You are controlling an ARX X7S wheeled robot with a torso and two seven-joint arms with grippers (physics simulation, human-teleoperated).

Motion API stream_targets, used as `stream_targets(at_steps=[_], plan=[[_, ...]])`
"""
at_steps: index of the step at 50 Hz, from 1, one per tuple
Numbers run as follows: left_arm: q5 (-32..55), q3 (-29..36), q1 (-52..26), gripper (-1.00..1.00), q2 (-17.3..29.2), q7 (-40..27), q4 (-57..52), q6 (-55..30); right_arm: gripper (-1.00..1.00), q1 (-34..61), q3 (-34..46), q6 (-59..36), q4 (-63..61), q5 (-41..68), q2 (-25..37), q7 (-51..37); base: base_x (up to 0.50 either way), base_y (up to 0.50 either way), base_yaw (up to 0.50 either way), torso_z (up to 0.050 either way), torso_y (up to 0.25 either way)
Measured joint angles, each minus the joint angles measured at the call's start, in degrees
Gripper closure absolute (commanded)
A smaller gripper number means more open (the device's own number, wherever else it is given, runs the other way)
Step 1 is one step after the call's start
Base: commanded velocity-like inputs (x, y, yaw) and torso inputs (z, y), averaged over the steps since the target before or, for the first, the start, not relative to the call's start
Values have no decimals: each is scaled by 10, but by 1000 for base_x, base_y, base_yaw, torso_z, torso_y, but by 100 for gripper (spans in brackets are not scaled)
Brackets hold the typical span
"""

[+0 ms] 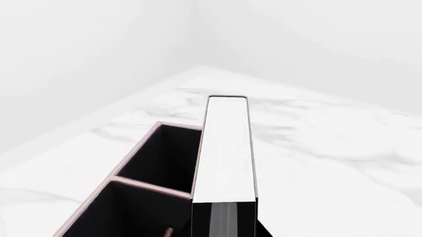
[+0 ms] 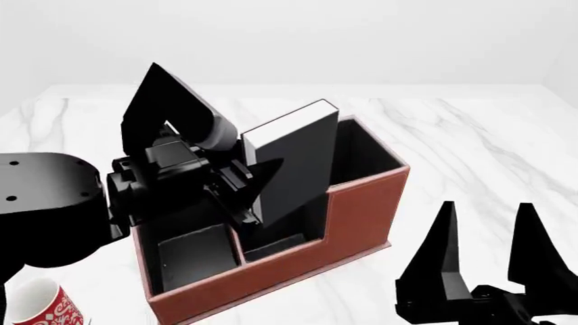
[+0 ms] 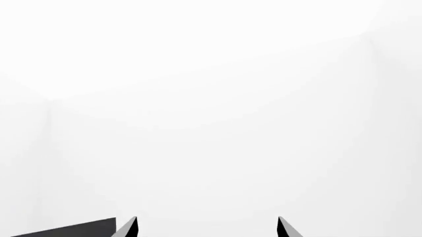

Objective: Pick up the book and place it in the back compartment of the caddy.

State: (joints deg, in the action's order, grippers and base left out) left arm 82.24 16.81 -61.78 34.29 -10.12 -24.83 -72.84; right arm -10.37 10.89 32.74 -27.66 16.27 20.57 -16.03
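book: small black hardback book with white page edges (image 2: 294,166), one only, held tilted over the caddy, lower corner dipping into the middle of it, upper end leaning away toward the far right
left gripper: black left gripper (image 2: 256,186) pinching the book near its lower end, fingers pressed onto both covers
right gripper: black right gripper (image 2: 488,254) spread wide, holding nothing, low at the near right, well apart from the caddy
caddy: one reddish-brown leather-look rectangular caddy with black lining and pale rims (image 2: 298,267) on the white marble table (image 2: 470,142), several cells, exact number hard to count behind the arm
back compartment: judged to be the black-lined cell seen in the left wrist view just beside the book's page edge (image 1: 165,155), beyond a pale partition; cannot tell from the head view alone which cell that is
key relation: long axis of the book running up and away from the left gripper, slanted rather than upright; page edge in the wrist view lying alongside the cell, not yet over it
next move, as a judgement: calls for righting the book and shifting it sideways over that cell before lowering; left arm plainly the nearer one
risk: lower corner catching on a partition
mug: one red-and-white patterned mug (image 2: 40,305), near left corner, clear of the work
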Motion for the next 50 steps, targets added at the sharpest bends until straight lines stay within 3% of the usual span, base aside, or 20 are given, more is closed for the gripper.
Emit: stream_targets(at_steps=[50], plan=[[-94, 68, 16, 100, 25, 89, -35, 42, -100, 2, 10, 2, 7, -3, 4, -4, 0, 0, 0, 0, 1]])
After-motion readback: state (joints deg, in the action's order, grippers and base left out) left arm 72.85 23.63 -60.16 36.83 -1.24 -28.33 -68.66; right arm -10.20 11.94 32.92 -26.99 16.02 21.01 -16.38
